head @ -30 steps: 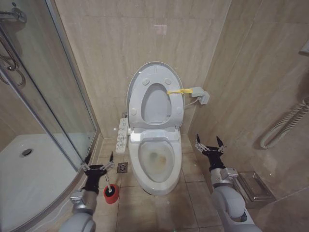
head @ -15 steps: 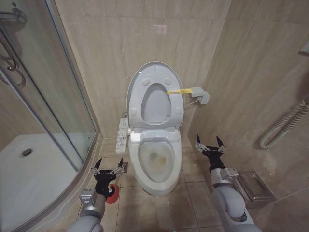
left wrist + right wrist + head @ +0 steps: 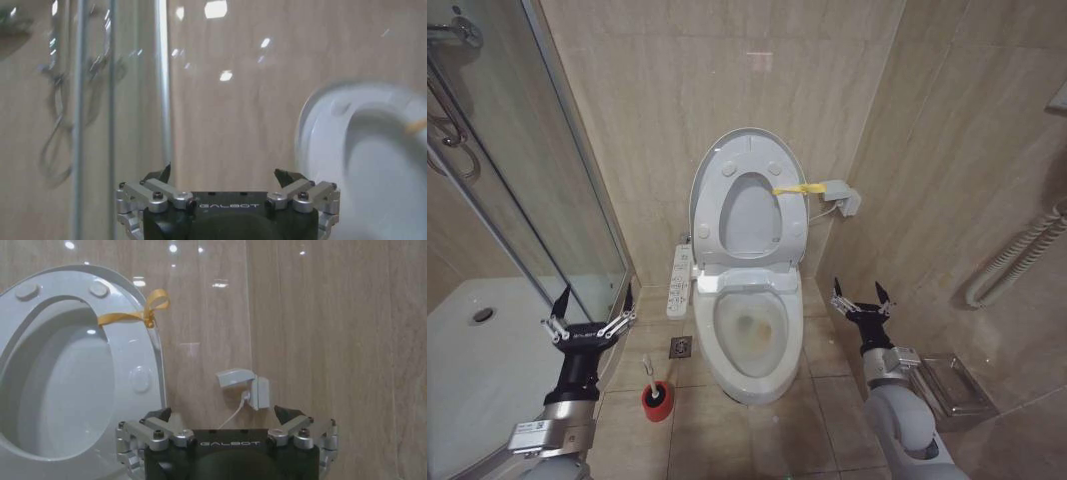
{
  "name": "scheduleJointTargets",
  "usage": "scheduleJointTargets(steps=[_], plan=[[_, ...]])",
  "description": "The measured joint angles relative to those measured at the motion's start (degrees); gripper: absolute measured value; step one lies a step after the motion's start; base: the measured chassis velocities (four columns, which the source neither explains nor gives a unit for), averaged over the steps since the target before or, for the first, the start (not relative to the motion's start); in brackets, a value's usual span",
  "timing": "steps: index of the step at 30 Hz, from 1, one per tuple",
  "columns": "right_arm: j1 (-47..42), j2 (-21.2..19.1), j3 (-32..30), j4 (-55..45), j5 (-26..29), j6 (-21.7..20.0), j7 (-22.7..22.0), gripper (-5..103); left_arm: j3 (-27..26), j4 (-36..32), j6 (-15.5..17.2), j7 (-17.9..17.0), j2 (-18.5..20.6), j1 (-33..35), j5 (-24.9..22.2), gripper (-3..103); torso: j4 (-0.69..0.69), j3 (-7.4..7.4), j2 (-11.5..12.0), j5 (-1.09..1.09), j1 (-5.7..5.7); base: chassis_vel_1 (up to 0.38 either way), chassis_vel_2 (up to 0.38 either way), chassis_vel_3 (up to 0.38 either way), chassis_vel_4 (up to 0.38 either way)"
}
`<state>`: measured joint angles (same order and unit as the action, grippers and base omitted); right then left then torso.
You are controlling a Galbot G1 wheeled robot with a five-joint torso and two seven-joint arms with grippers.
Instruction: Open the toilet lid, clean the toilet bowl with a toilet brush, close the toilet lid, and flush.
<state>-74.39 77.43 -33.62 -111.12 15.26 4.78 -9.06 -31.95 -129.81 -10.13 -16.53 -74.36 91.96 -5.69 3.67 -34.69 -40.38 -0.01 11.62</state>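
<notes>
The toilet lid (image 3: 749, 195) stands up against the wall above the open toilet bowl (image 3: 749, 335), the toilet brush (image 3: 653, 378) sits in its red cup (image 3: 657, 402) on the floor, and the left gripper (image 3: 590, 312) and right gripper (image 3: 859, 296) both hang released, holding nothing.

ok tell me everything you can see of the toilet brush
The toilet brush stands on the tiled floor to the left of the toilet bowl, head down in a small red round cup. A thin white handle sticks up, tilted toward the back wall. Dark bristles show at the cup's mouth. Nothing touches it; the left gripper hovers open above and left.
</notes>
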Motion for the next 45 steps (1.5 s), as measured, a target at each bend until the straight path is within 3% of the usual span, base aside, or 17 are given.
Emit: scheduleJointTargets(steps=[1,4,5,7,9,16,21,26,34,41,45], plan=[[0.0,0.0,0.0,0.0,0.0,0.0,0.0,100,0.0,0.0,0.0,0.0,0.0,0.0,0.0,100,0.0,0.0,0.0,0.0,0.0,0.0,0.0,0.0,0.0],[-0.01,0.0,-0.01,0.0,0.0,0.0,-0.02,100,0.33,10.38,-7.22,-2.12,-0.07,0.34,0.48,100,0.0,0.0,0.0,-0.02,0.0,0.0,0.0,0.0,0.0],[-0.01,0.0,-0.01,0.0,0.0,0.0,-0.02,100,0.33,10.38,-7.22,-2.12,-0.07,0.34,0.48,100,0.0,0.0,0.0,-0.02,0.0,0.0,0.0,0.0,0.0],[-0.01,0.0,-0.01,0.01,0.0,0.0,0.0,100,0.79,16.02,-12.0,-3.15,-0.49,0.07,1.78,100,0.0,0.0,0.0,0.01,0.0,0.0,0.0,0.0,0.0],[-0.01,0.0,-0.01,0.01,0.0,0.0,-0.01,100,1.56,20.02,-14.46,-4.04,-0.95,-0.04,2.7,100,0.0,0.0,0.01,0.0,0.0,0.0,0.0,0.0,0.0],[-0.01,0.0,-0.01,0.0,0.0,0.0,0.0,100,2.95,32.64,-19.2,-5.62,-2.32,-2.07,5.74,100,-0.01,0.0,0.01,0.02,0.0,0.0,0.0,0.0,0.0],[-0.01,0.0,-0.01,0.0,0.0,0.0,-0.01,100,3.51,43.3,-22.85,-4.55,-2.4,-7.39,5.7,100,0.0,0.0,0.01,0.02,0.0,0.0,0.0,0.0,0.0],[-0.01,0.0,-0.01,0.01,0.0,0.0,0.0,100,6.25,52.1,-24.78,-1.58,-2.1,-13.32,3.18,100,0.01,0.0,0.01,0.01,0.0,0.0,0.0,0.0,0.0],[-0.01,0.0,-0.01,0.0,0.0,0.0,0.0,100,9.81,61.61,-25.23,1.81,-2.13,-20.21,0.82,100,0.01,0.0,0.02,0.01,0.0,0.0,0.0,0.0,0.0],[-0.01,0.0,-0.01,0.0,0.0,0.0,0.0,100,12.23,64.81,-23.16,6.98,-1.4,-24.2,-4.37,100,0.01,0.0,0.01,0.01,0.0,0.0,0.0,0.0,0.0],[-0.01,0.0,-0.01,0.0,0.0,0.0,0.0,100,12.77,65.89,-22.06,8.12,-1.41,-25.48,-5.74,100,0.01,0.0,0.02,0.02,0.01,0.0,0.0,0.0,0.0]])
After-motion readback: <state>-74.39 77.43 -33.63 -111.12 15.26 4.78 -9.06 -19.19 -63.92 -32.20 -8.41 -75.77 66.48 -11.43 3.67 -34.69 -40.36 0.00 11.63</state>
